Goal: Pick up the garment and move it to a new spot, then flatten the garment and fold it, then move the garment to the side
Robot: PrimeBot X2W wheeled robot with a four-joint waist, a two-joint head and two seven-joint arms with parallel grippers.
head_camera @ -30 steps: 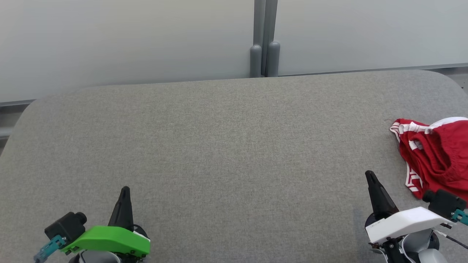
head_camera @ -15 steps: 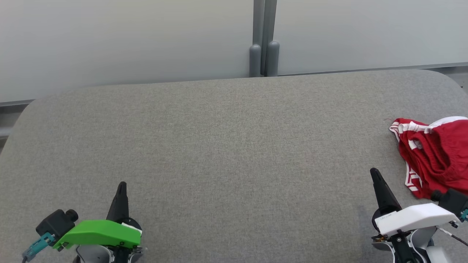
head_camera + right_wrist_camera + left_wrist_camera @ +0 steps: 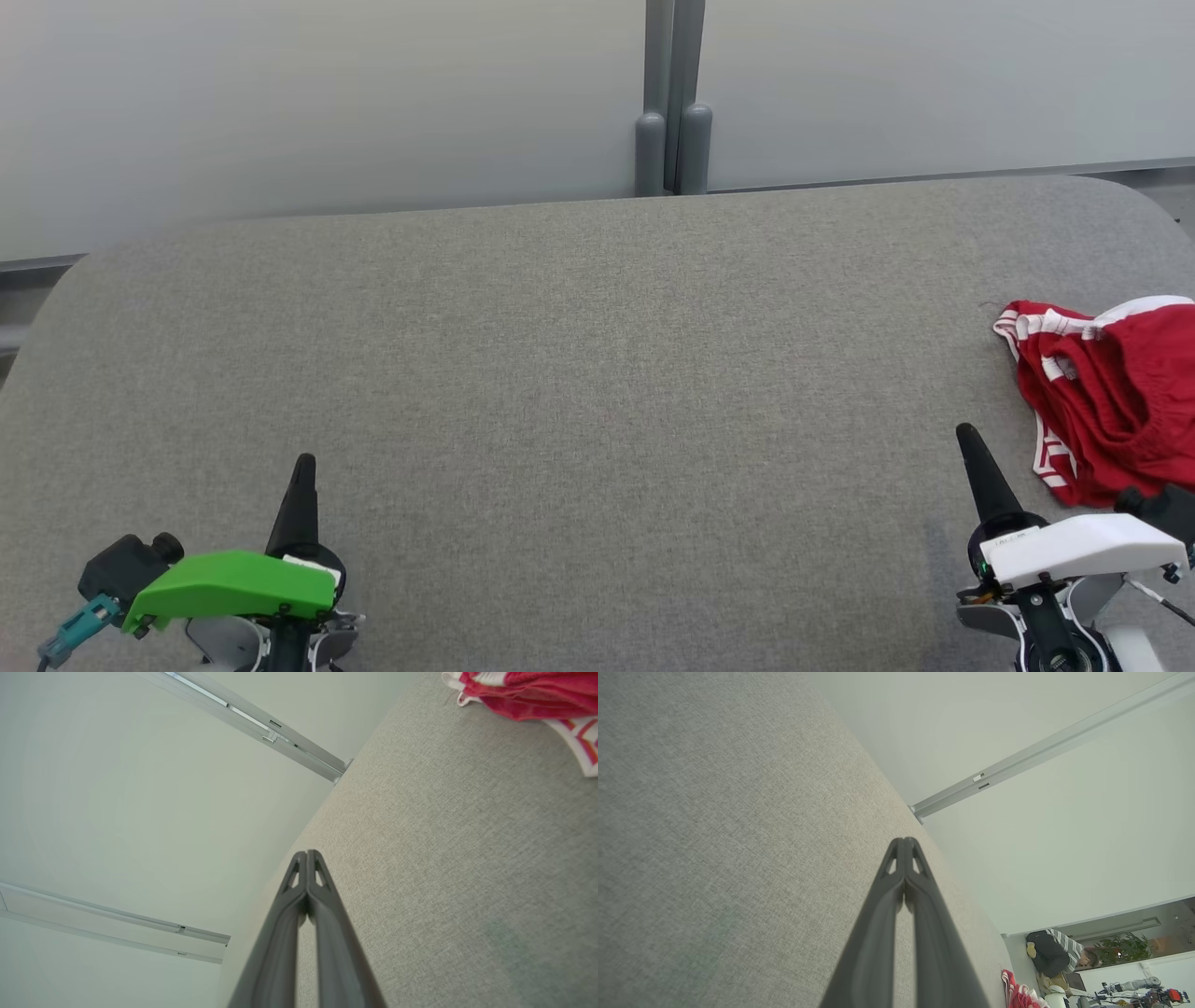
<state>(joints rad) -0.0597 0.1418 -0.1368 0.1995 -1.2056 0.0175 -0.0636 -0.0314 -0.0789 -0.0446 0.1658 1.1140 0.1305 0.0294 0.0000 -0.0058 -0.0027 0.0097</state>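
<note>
The garment (image 3: 1111,401) is a crumpled red piece with white trim, lying at the right edge of the grey table (image 3: 579,373). It also appears in the right wrist view (image 3: 528,693) at the top right and in the left wrist view (image 3: 1020,994) at the bottom. My right gripper (image 3: 963,434) is shut and empty, just left of the garment and not touching it. My left gripper (image 3: 304,462) is shut and empty at the lower left, far from the garment. Both pairs of fingers are pressed together in the wrist views (image 3: 904,841) (image 3: 307,853).
A pale wall with a grey double post (image 3: 674,103) runs behind the table's far edge. In the left wrist view a person (image 3: 1057,952) bends over in a room beyond the table, beside plants and equipment.
Both arms have moved only a little, their fingertips now slightly higher in the head view; the left gripper drifted slightly left, the right one slightly right and nearer the garment. The garment has not moved.
</note>
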